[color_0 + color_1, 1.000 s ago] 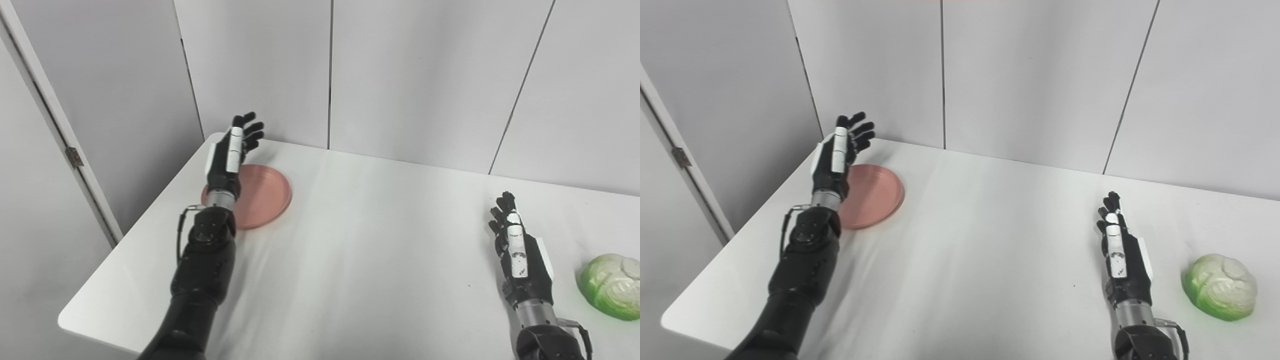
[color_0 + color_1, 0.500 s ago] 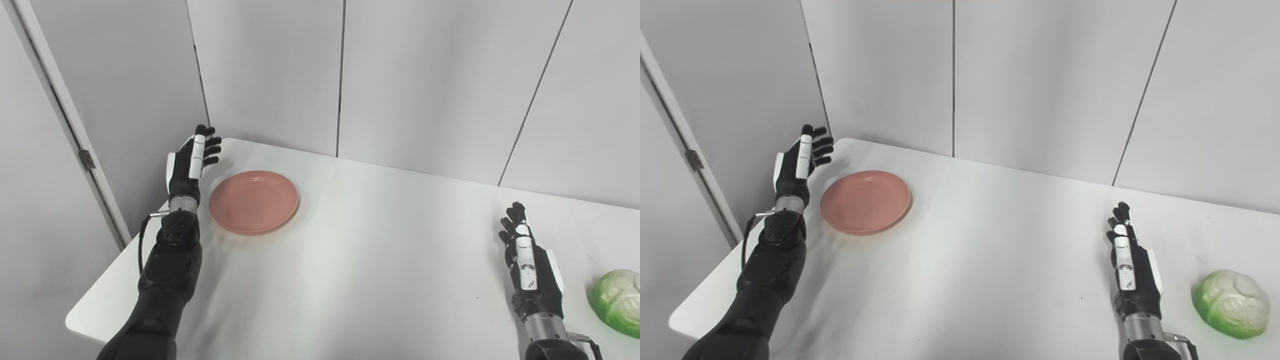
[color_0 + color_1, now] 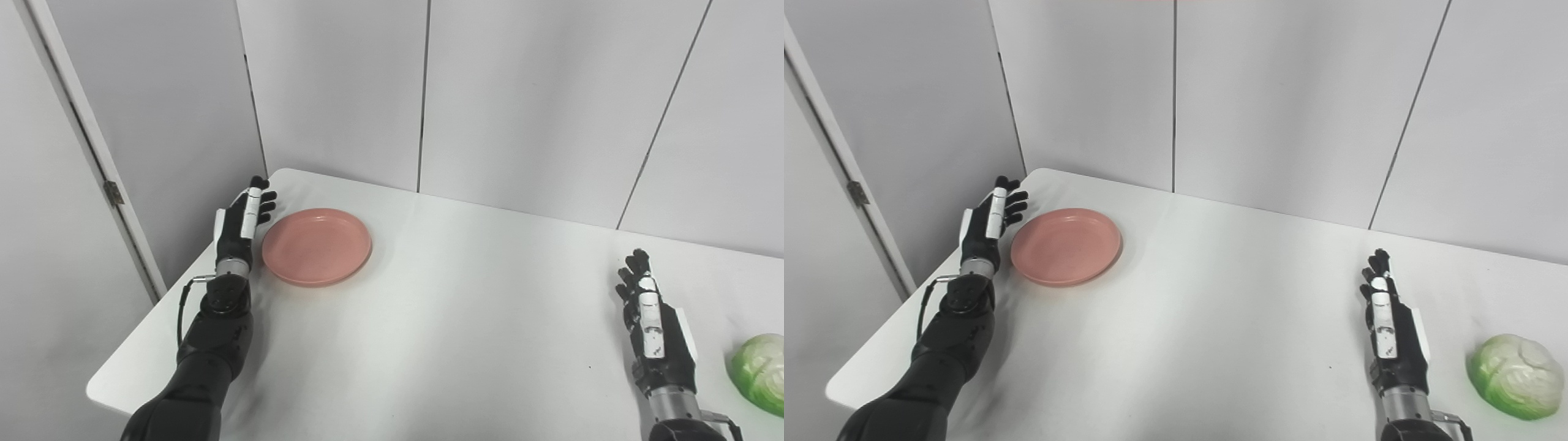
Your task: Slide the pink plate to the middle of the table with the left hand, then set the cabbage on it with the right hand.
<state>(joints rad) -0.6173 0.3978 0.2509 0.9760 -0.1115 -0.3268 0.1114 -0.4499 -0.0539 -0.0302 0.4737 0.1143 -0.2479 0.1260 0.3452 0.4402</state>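
Note:
A round pink plate (image 3: 316, 245) lies flat near the far left corner of the white table (image 3: 465, 318). My left hand (image 3: 241, 220) stands open and edge-on just left of the plate, fingers up, close to its rim; contact cannot be told. It also shows in the right eye view (image 3: 989, 222). A green and white cabbage (image 3: 1513, 375) lies at the table's right side. My right hand (image 3: 1390, 334) stands open and empty, fingers up, a little left of the cabbage.
Grey wall panels (image 3: 527, 98) stand right behind the table. A door frame with a hinge (image 3: 112, 192) is at the left. The table's left edge (image 3: 159, 306) runs just beside my left arm.
My left hand has moved from over the plate to its left side and come down to table level. The camera has shifted, so the whole scene sits further right. My right hand has barely moved.

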